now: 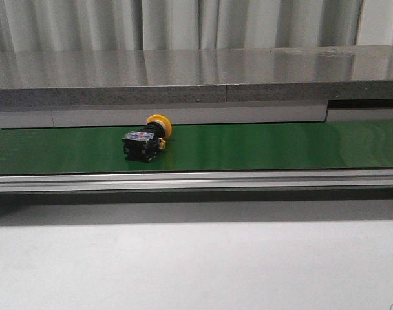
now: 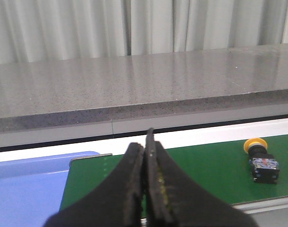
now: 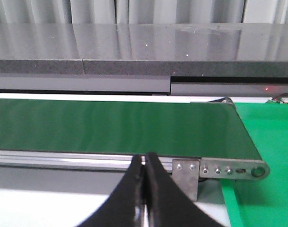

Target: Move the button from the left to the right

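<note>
The button (image 1: 147, 139) lies on its side on the green belt (image 1: 280, 145), left of the middle, its yellow-orange cap toward the back and its black body toward me. The left wrist view also catches the button (image 2: 261, 161), far off to the side of my left gripper (image 2: 145, 142), which is shut with nothing between its black fingers. My right gripper (image 3: 144, 158) is shut and empty too, hovering before the belt's metal rail; the button does not show in that view. Neither gripper appears in the front view.
A grey stone ledge (image 1: 183, 81) runs behind the belt and an aluminium rail (image 1: 196, 181) along its front. A blue tray (image 2: 25, 189) sits at the belt's left end. A green mat (image 3: 269, 137) lies past the belt's right end roller bracket (image 3: 229, 169).
</note>
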Available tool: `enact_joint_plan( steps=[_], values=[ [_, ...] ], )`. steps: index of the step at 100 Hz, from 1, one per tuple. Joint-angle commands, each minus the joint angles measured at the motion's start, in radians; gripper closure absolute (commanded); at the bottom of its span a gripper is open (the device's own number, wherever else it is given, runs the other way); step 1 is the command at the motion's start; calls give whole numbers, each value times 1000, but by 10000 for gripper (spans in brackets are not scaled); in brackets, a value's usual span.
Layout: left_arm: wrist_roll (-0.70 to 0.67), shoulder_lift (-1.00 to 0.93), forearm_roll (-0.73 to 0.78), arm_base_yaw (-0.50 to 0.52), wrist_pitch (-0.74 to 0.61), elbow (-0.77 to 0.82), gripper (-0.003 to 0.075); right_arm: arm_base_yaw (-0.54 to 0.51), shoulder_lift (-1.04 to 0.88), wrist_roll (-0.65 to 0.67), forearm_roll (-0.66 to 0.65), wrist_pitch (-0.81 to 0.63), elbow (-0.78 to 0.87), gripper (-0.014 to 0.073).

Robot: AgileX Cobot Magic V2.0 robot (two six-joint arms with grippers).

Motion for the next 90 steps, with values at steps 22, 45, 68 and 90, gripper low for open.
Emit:
enact_joint_plan(
  steps=[22,45,68,90],
  values=[
    [-1,8,-6,-9,-79,-26,741,-1,-16,-6,10,-128,-72,662],
    [-1,8,-6,-9,-79,-26,741,-1,101,-6,137,70,-266,662],
    [-1,8,-6,-9,-79,-26,741,-1,368,-6,137,308,-491,662],
    [-1,8,-6,-9,-79,-26,741,-1,666,-6,137,505,-709,662]
  ],
)
